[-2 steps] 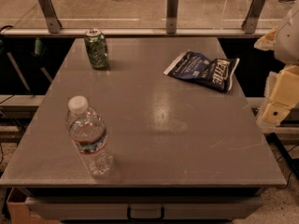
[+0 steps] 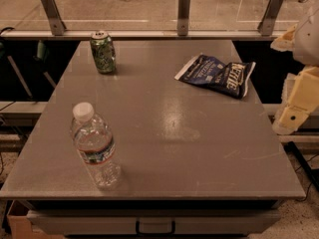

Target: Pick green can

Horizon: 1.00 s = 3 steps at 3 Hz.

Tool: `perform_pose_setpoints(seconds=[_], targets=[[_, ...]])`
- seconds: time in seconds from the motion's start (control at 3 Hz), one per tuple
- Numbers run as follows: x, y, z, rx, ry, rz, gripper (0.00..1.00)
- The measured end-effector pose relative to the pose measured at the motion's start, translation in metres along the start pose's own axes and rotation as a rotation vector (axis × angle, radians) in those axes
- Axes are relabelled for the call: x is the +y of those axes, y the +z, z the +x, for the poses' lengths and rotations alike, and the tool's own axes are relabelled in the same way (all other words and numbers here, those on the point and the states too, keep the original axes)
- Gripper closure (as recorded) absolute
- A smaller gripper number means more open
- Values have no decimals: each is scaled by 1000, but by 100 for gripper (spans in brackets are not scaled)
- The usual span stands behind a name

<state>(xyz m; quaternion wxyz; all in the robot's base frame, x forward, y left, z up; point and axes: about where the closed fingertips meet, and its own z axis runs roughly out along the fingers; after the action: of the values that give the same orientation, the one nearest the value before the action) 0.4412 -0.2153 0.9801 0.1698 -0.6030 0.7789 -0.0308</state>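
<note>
Standing upright near the far left corner of the grey worktop (image 2: 164, 133), the green can (image 2: 103, 53) is sitting untouched, silver top facing up. The cream-coloured tool (image 2: 295, 108) is hanging beyond the worktop's right edge, well apart from the can and only partly in view; it is fully open. A clear water bottle (image 2: 94, 148) is standing near the front left, and a dark blue chip bag (image 2: 215, 75) is lying flat toward the far right. The reach is likely only beginning. To do it well, the tool should probably be travelling leftward across the far side, passing above the chip bag rather than brushing it, then closing around the can's middle from the side so the can is not tipping. Compared with the earlier frame, nothing is visibly changing: the can, bottle and bag are resting in the same spots, and the tool is staying at the right edge.
</note>
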Motion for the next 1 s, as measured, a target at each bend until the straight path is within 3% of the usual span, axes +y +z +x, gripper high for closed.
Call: perform_pose_setpoints(seconds=[0.33, 1.0], targets=[[-23, 17, -37, -98, -56, 2, 0], [-92, 70, -152, -401, -119, -13, 0]])
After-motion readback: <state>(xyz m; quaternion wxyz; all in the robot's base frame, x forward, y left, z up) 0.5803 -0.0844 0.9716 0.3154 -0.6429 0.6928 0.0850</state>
